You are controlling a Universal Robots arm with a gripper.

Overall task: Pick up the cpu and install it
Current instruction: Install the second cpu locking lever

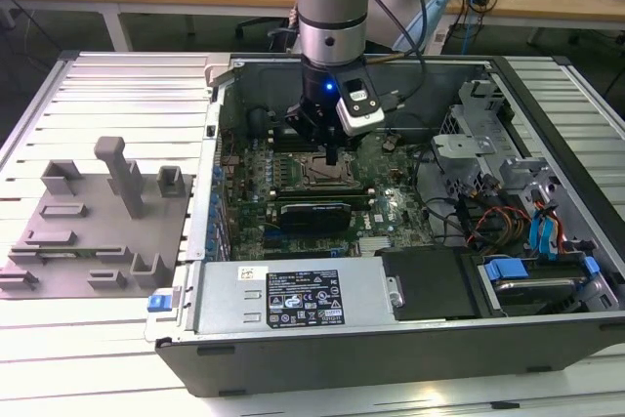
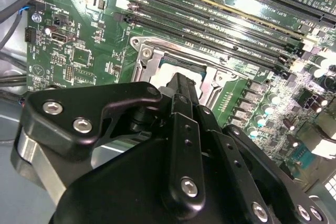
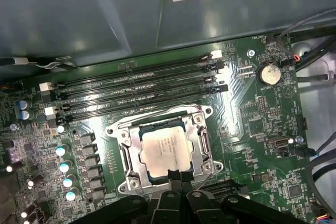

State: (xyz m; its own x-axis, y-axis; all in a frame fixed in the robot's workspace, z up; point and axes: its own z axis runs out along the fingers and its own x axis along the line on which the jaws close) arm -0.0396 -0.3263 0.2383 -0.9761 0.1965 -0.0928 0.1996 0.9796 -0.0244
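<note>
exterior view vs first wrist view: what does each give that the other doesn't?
Exterior view alone: the whole open black computer case, the grey fixture block on the slatted table at that view's left, the silver arm, and blue-tabbed drive bays.

First wrist view alone: the small silvery square cpu lying within the metal-rimmed socket frame, and a round coin battery.

Both: the green motherboard, the black gripper above the socket, and the memory slots.

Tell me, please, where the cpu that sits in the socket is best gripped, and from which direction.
Probably by two opposite thin edges, coming straight down from above. The cpu lies flat, pale top up, inside the socket frame, whose metal rim closely surrounds its sides, so a sideways approach looks blocked. The end effector hangs at one edge of the chip.
</note>
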